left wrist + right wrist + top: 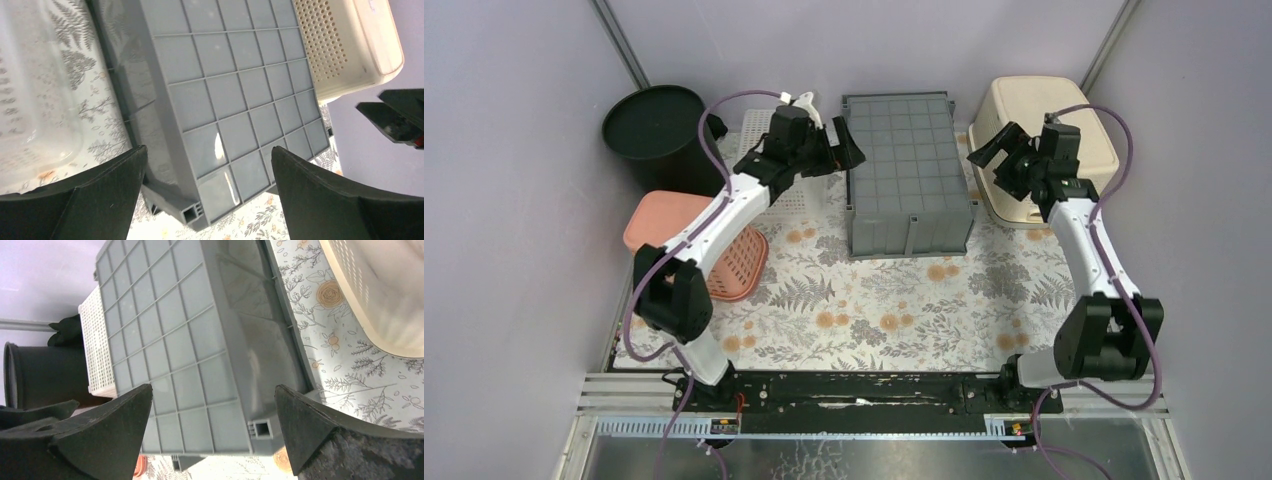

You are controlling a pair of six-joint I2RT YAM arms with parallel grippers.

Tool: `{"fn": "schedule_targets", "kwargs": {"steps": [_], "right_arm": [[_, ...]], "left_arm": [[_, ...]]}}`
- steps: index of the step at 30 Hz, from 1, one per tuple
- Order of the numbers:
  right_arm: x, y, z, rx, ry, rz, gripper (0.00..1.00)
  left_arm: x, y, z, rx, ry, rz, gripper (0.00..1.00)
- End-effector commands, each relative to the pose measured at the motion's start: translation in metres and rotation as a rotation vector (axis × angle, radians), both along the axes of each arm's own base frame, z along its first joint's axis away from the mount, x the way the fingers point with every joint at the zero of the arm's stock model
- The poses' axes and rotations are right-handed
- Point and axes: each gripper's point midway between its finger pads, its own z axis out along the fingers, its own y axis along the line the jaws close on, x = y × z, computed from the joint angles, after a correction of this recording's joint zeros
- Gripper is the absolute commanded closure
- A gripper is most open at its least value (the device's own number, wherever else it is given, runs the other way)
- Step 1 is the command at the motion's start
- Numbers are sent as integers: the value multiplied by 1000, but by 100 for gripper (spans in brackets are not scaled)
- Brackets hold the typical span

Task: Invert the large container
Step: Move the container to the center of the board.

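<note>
Two robot arms flank the large container (909, 170), a grey crate lying bottom-up with its gridded underside to the overhead camera. It sits at upper centre of the frame on a floral tablecloth (874, 300). The left gripper (849, 148) hangs just off the crate's left edge, jaws spread wide and holding nothing. The right gripper (986, 162) hangs just off its right edge, equally wide and empty, in front of a cream basket (1044, 110). A black bucket (656, 125) sits at upper left, a pink basket (724, 255) lies at left under the left arm, and a white perforated tray (769, 170) lies beneath that arm's wrist.

From the left wrist camera, the crate's ribbed underside fills the middle of the frame. Its lower corner falls between the two black fingers (100, 200) at the bottom edge, clear of both. The cream basket shows at upper right and the right gripper at the right edge.

From the right wrist camera, the crate runs from upper left to lower centre, its near corner between the wide-set fingers (325, 435) and touching neither. The bucket and tray are at left, the cream basket at upper right.
</note>
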Motion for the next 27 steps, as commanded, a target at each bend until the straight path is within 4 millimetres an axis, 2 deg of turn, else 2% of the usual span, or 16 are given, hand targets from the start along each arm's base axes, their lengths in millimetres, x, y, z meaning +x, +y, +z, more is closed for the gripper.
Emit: {"fn": "schedule_targets", "kwargs": {"steps": [1,3,6,14,19,22,27], "right_arm": [[-26,-3,11,-60,-42,15,1],[-35,-5,7,-73,-31,16,1],[-47,1,5,-54,-30,42,1],[-65,22,16,43,-75,113,0],[-68,29,23,74,-90,152,1],[-70,33,24,90,-96,170,1],[-72,38,24,110,-99,195,1]], "left_arm": [[-11,26,4,33,-32,79,0],[-22,35,-5,40,-12,101,0],[-27,59,-24,78,41,179,0],[-12,116,-84,186,197,407,0],[-17,139,-107,223,288,522,0],[-25,149,-123,256,337,562,0],[-46,165,-137,288,401,643,0]]}}
